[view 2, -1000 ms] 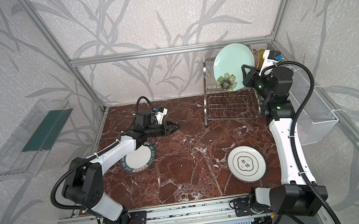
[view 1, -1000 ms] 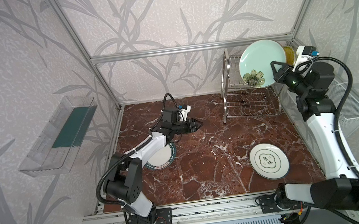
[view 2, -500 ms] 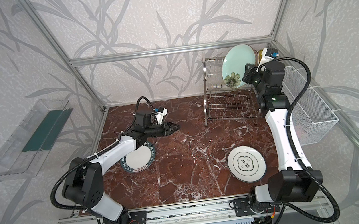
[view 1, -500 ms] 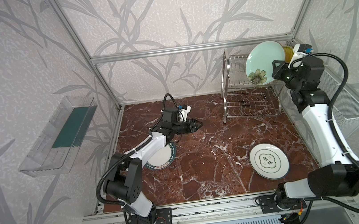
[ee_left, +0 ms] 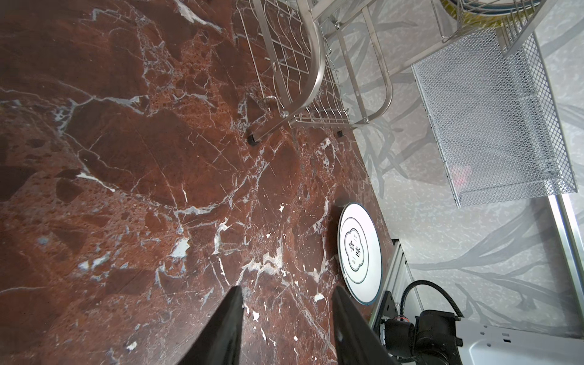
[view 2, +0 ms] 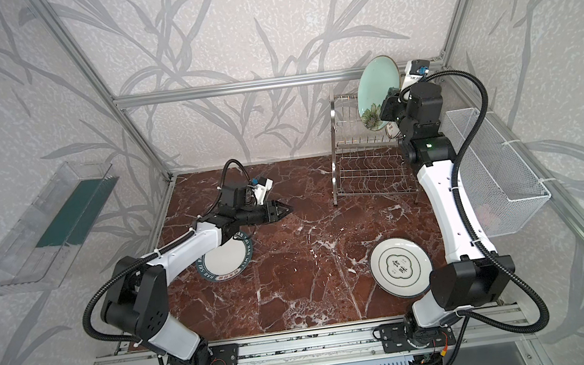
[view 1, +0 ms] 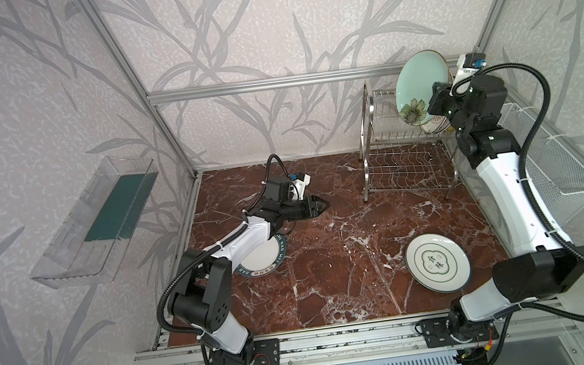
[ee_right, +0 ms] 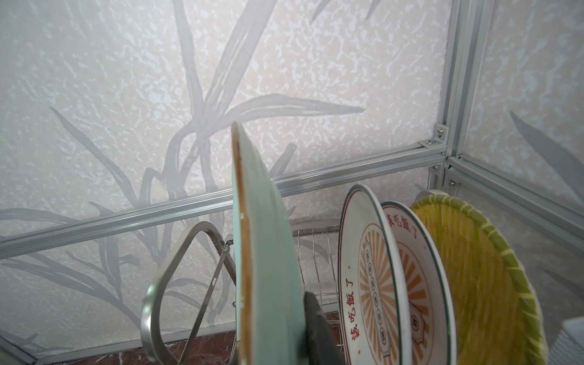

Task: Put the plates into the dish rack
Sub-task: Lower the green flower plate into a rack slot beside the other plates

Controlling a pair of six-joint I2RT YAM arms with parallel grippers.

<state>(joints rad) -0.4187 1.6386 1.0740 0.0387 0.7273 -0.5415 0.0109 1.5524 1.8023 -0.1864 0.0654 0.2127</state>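
Observation:
My right gripper (ee_right: 271, 300) is shut on the pale green flower plate (view 1: 421, 88), holding it upright over the upper tier of the dish rack (view 1: 408, 169). Beside it in the rack stand two sunburst plates (ee_right: 363, 284) and a yellow ribbed plate (ee_right: 480, 284). A teal-rimmed lettered plate (view 1: 262, 261) lies on the marble, partly under my left arm. At the front right lies a white plate with a cloud emblem (view 1: 437, 262). My left gripper (ee_left: 287, 290) hovers open and empty over the marble, left of the rack.
A white mesh basket (view 1: 553, 166) hangs on the right wall just behind my right arm. A clear plastic tray (view 1: 98, 218) is fixed to the left wall. An aluminium frame bar (ee_right: 316, 180) runs close behind the rack.
My right gripper has swung the green plate to face partly away from the camera, closer over the rack's upper tier. The left arm has not moved.

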